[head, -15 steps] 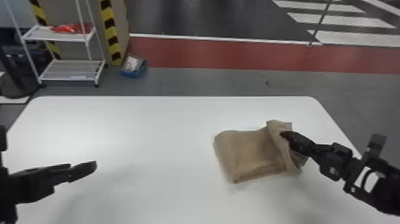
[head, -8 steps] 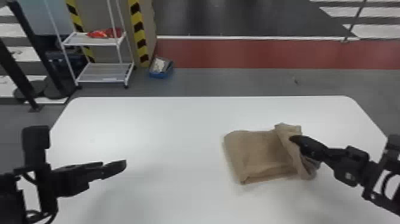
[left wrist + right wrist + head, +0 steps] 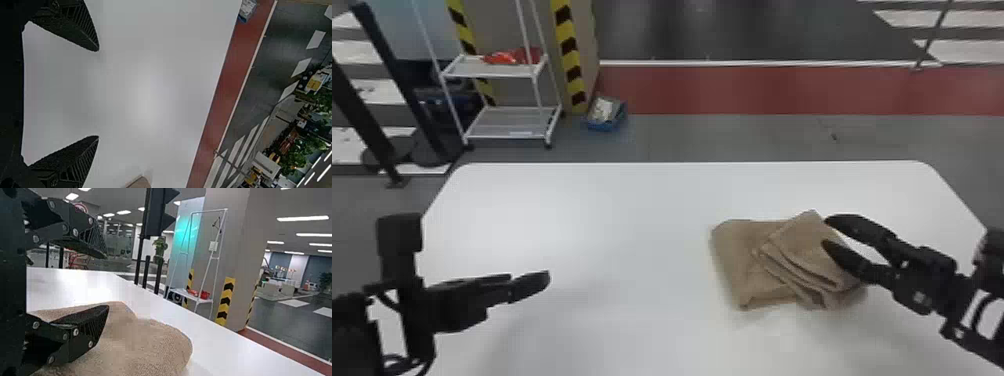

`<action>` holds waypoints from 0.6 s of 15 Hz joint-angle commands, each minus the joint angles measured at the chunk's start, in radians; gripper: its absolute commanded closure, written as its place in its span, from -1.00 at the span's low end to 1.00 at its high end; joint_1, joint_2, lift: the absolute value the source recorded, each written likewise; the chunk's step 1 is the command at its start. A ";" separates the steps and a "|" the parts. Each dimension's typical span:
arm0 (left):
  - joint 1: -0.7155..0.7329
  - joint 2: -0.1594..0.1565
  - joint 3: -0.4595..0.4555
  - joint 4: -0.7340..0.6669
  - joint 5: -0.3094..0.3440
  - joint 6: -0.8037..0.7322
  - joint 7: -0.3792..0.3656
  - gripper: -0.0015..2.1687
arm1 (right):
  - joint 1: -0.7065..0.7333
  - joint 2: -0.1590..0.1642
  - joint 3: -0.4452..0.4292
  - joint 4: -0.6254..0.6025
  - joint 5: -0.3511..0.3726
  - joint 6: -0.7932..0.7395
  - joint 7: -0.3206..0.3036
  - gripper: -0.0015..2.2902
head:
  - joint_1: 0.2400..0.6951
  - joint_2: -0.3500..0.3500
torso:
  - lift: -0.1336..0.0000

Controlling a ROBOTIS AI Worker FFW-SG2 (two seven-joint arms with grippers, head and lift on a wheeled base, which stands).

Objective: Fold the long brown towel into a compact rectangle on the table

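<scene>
Towel (image 3: 739,260) first, in the head view: it lies on the table (image 3: 632,200), between the middle and the right edge, a flat folded base with a layered flap (image 3: 797,250) slanting across it. Beside that flap the right gripper (image 3: 826,231) has its two fingers spread, nothing pinched. The cloth should be light and limp, in no danger of breaking, but quick to slump out of square. I would take the flap by its outer corner, all layers together, since one layer alone would probably peel away.

In the left wrist view, the left gripper (image 3: 98,93) stands wide apart over bare table, with a bit of the towel well away from its fingers.

In the right wrist view the pile looks nubbly, so it should grip rather than slip. One finger (image 3: 88,333) overlaps the cloth; whether it touches, I cannot tell.
</scene>
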 commanded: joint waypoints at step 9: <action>0.008 0.000 0.020 -0.011 0.018 -0.003 -0.021 -0.92 | 0.121 0.001 -0.056 -0.106 0.033 0.002 0.029 0.28 | 1.00 0.02 | -0.87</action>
